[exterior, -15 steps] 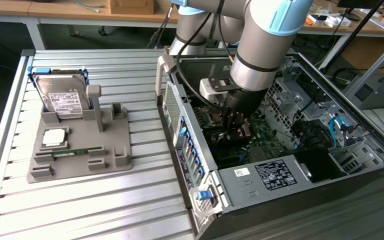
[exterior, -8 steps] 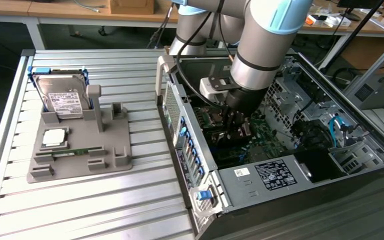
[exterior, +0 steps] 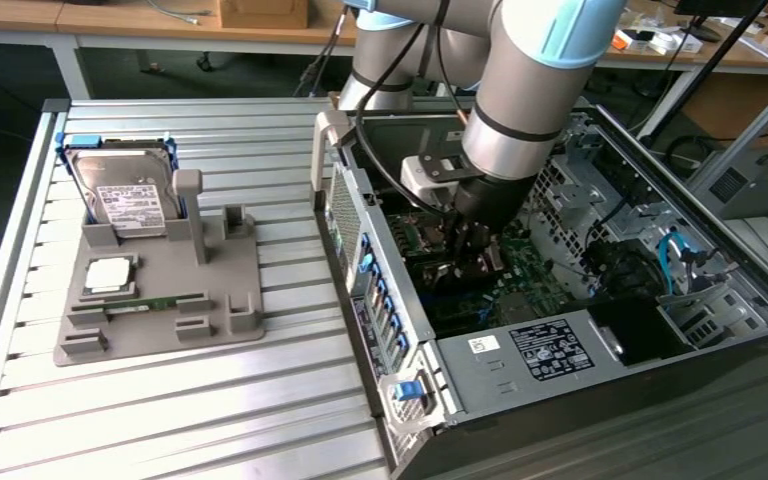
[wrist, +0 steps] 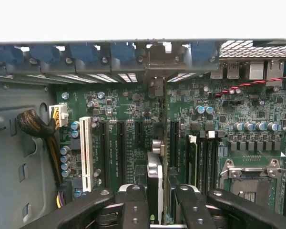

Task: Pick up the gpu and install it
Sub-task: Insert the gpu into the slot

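Gripper (wrist: 158,210) fingers (wrist: 133,205) are closed on the gpu (wrist: 155,183), held edge-down over the motherboard (wrist: 128,129) slots inside the case (exterior: 398,390).

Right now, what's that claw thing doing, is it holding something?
Gripper: closed on the gpu, held edge-on above the motherboard inside the computer case.

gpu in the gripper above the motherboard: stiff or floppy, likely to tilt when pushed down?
Probably stiff: the gpu stands straight, edge-on, in the gripper. Likely light: a thin board. May tilt if pushed off-line, being narrow above the slots.
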You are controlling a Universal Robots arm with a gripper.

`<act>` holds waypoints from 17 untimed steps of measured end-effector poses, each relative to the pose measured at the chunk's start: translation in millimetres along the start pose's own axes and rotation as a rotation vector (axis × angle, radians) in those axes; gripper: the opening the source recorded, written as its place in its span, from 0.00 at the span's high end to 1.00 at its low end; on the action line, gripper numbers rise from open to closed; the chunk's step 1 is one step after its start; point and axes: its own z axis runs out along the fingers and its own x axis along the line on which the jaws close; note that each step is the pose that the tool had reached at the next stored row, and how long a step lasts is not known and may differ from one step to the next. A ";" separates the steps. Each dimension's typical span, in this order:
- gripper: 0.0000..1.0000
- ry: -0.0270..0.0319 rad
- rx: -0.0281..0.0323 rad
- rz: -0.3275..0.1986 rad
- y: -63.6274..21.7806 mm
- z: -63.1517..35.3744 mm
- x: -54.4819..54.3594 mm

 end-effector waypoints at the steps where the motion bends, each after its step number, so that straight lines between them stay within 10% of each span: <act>1: 0.73 0.0000 0.0000 0.000 0.0 0.0 0.0; 7: 0.73 0.0166 -0.0001 0.002 0.0 -0.1 -0.5; 17: 0.73 0.0164 0.0004 -0.001 1.2 0.0 -2.7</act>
